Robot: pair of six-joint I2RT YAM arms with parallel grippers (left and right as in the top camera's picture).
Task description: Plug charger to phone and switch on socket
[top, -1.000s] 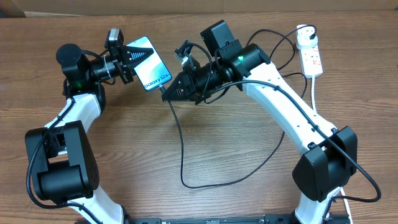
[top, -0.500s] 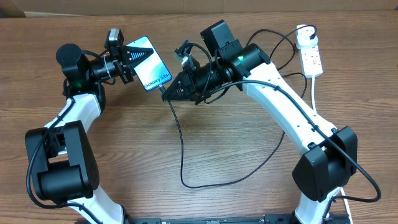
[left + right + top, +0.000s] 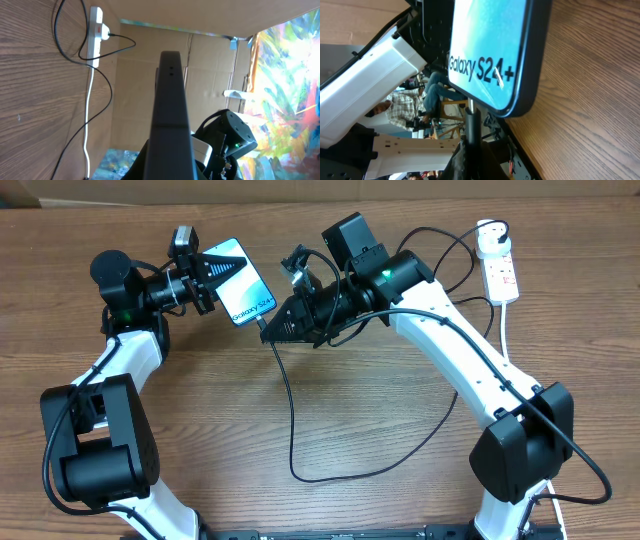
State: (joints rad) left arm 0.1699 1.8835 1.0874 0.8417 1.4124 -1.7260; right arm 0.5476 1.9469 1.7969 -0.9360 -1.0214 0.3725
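Charger [image 3: 292,430] loop crosses table [image 3: 220,430] middle; socket [image 3: 501,272] top unblocked.

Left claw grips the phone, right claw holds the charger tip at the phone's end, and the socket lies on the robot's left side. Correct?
No. The socket lies on the robot's right side, as the overhead view shows. The rest is right: left claw on the phone, right claw holding the charger tip.

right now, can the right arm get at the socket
Probably not yet: its pincer is shut on the charger tip at the phone. Once that's let go, the way looks free; the socket lies uncovered on the right.
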